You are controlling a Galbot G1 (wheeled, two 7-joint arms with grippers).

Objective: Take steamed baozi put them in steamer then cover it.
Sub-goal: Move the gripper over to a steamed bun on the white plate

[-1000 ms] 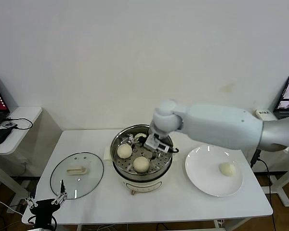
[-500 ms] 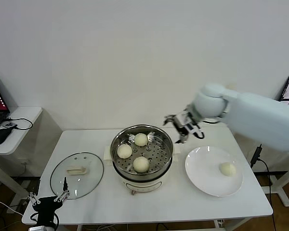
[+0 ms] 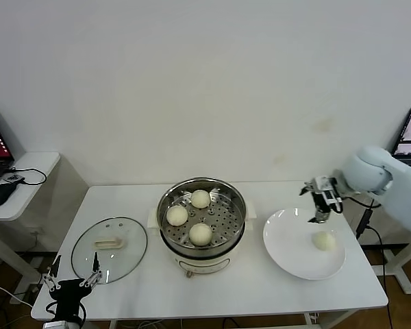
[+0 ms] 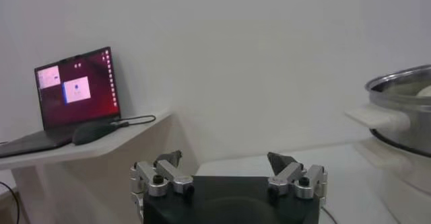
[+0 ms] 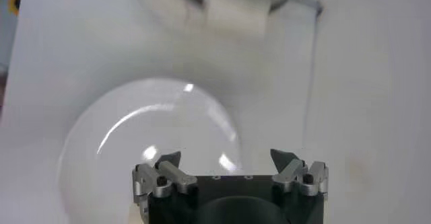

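Now three round cream-white baozi [image 3: 201, 234] sit inside the shiny steel steamer [image 3: 201, 218] at frame centre; a fourth [image 3: 322, 240] lies on the flat white plate [image 3: 288, 250] at right, below the right claw [image 3: 319, 199], released and empty. Left claw [image 3: 71, 283], lower left, released.

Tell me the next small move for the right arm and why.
Probably lower the right end effector onto the last baozi on the plate. Its jaws stand open just above and behind that bun, three baozi already sit in the steamer, and the glass lid lies aside. The left end effector is parked at the table's front corner.
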